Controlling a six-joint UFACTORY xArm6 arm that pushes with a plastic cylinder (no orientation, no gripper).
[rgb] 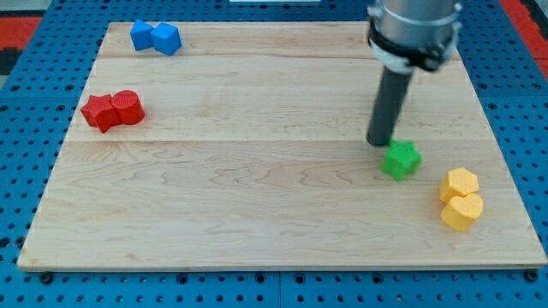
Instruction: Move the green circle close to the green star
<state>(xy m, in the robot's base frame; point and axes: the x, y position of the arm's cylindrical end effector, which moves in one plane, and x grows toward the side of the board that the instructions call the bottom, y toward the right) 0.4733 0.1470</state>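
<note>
My tip [378,143] rests on the wooden board [257,197] at the view's right. A green star-shaped block [401,160] lies just below and to the right of the tip, touching it or nearly so. It is the only green block I see. No green circle shows; the rod and the arm above it hide part of the board behind them.
Two blue blocks [156,38] sit together at the view's top left. Two red blocks [113,110] sit together at the left. Two yellow blocks [461,198] sit together at the lower right, close to the green star. A blue pegboard [26,128] surrounds the board.
</note>
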